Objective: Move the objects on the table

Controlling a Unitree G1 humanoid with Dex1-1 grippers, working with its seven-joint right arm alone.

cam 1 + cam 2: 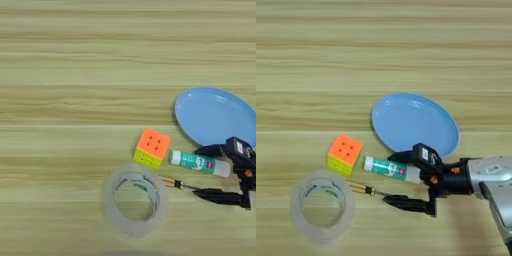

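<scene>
The right gripper (398, 180) is reaching in from the right edge, with the silver forearm (493, 182) lying low over the tabletop (381, 50). The jaws are standing apart, one finger on each side of the glue stick (388, 168). The far finger is lying along the stick's rear side, next to the near rim of the plate (415, 122). The near finger is lying on the tabletop in front of the stick, its tip over the middle of the thin brown-yellow screwdriver (363, 189). Whether either finger is touching the glue stick cannot be told.

The glue stick is lying flat, its green-labelled body pointing left toward the puzzle cube (345, 153) and its white cap end sitting between the fingers. The cube is resting just to the left of the stick, orange face up and yellow face toward the camera. The tape roll (322, 206) is lying flat at the front left, close to the cube and the screwdriver's left end.

The plate is sitting behind the gripper, crowding the far finger. The screwdriver is lying in the near finger's path.
</scene>
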